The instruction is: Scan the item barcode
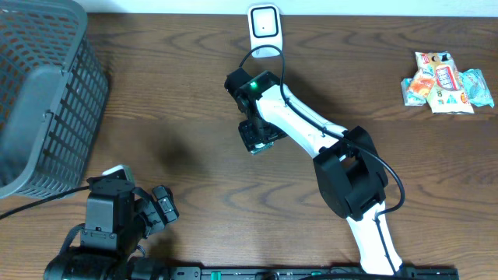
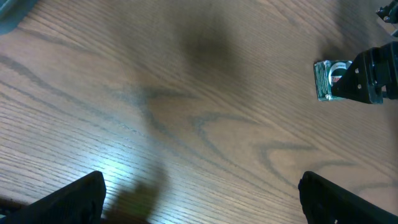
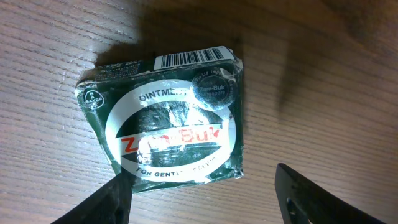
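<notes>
The right gripper hangs spread above the green ointment box, not gripping it; the left gripper stands spread wide.

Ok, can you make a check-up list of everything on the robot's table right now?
Surface: brown wooden table, no spills seen.
Job's things: dark green cardboard ointment box lying flat, barcode showing along one edge; white barcode scanner at the far edge.
Clutter: grey plastic basket at the left; colourful snack packets at the far right.
Hands: left hand open and empty; right hand open, over the box's edge without gripping.
Cables: black cable along the right arm.
Surroundings: nothing seen.
</notes>
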Robot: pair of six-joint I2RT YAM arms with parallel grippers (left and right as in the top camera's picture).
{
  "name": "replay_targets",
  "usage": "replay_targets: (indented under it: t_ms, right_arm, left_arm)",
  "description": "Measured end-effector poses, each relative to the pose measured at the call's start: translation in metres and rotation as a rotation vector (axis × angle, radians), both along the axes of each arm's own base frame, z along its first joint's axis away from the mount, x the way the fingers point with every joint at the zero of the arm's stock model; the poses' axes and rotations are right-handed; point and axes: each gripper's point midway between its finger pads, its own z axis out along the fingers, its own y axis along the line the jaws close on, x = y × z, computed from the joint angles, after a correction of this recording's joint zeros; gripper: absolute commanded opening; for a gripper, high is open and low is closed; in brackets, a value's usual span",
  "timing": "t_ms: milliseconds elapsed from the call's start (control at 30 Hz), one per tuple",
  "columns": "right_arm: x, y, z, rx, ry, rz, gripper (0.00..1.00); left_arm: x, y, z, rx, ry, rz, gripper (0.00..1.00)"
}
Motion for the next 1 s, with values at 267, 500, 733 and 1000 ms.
replay_targets:
  t_ms: [267,500,733,1000]
  right_arm:
    - [0.002,0.003,0.0,0.013,-0.006,0.009,0.72]
    - [0.008,0.011,0.015,0.042,-0.02,-0.006,0.77]
    - [0.009,0.035,0.019,0.115,-0.041,0.01,0.82]
    - [0.016,0.062,0.021,0.14,-0.151,-0.173,0.86]
  left_arm:
    - [0.0,0.0,0.0,0.0,0.0,0.0,0.98]
    - [0.0,0.0,0.0,0.0,0.0,0.0,0.98]
    - [0.0,0.0,0.0,0.0,0.0,0.0,0.98]
    - [0.0,0.0,0.0,0.0,0.0,0.0,0.98]
